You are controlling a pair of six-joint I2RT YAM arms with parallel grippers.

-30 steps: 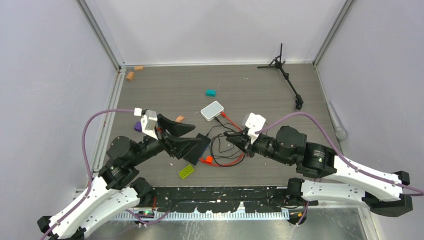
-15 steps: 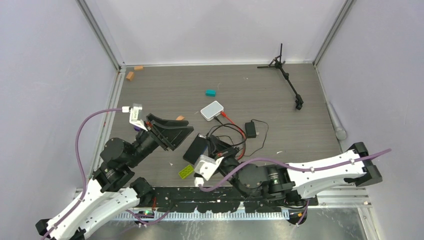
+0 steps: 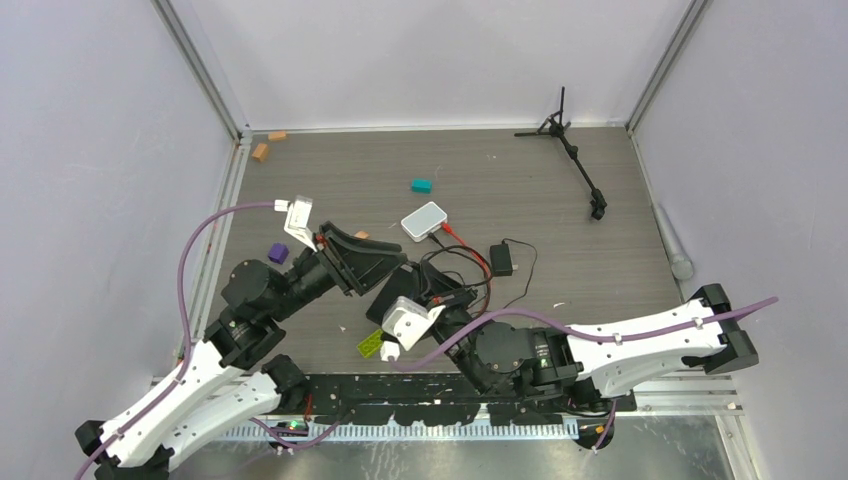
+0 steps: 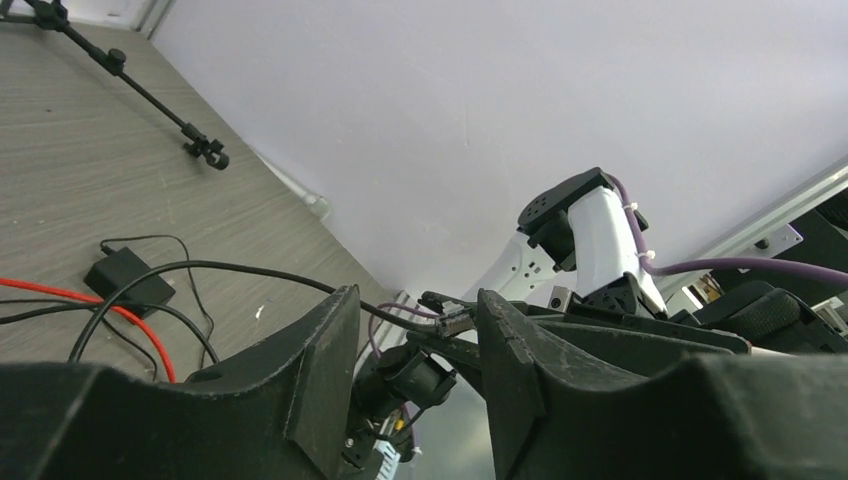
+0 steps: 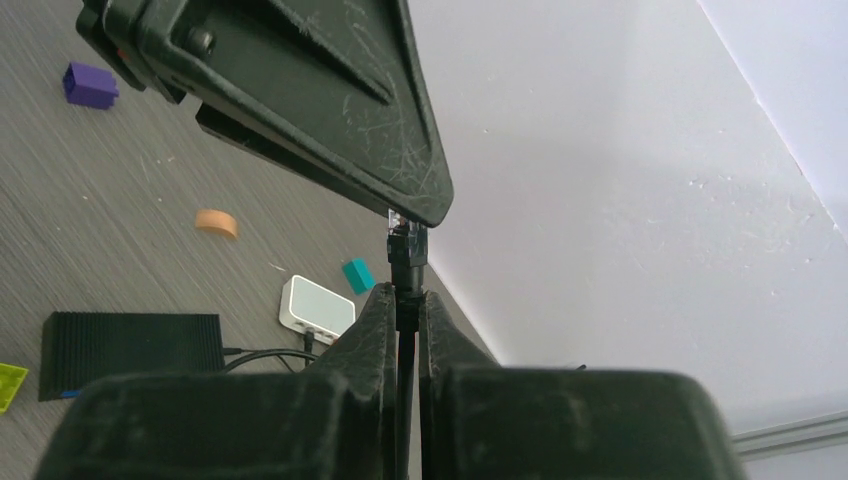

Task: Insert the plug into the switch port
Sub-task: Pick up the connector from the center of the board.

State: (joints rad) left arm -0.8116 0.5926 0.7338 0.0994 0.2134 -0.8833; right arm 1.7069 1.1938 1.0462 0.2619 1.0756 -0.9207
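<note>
The grey worktop [image 3: 480,165] carries everything. The left arm [image 3: 270,290] reaches in toward the middle. The left jaws stand partly apart, with a clear gap between the 2 black fingers [image 4: 310,380], and they grip nothing. The right arm [image 3: 610,348] is swung across the near edge toward the left. The right jaws are pressed together on the plug [image 5: 407,245], which looks dark in the wrist view. Its tip stands up past the fingertips [image 5: 372,330] and sits just under the tip of 1 left finger; whether they touch cannot be told. On the worktop lie a flat black box [image 5: 130,342], the small white switch [image 3: 425,220] well apart from the plug, the black power brick [image 4: 125,280] and the thin red-orange cable [image 4: 50,291].
</note>
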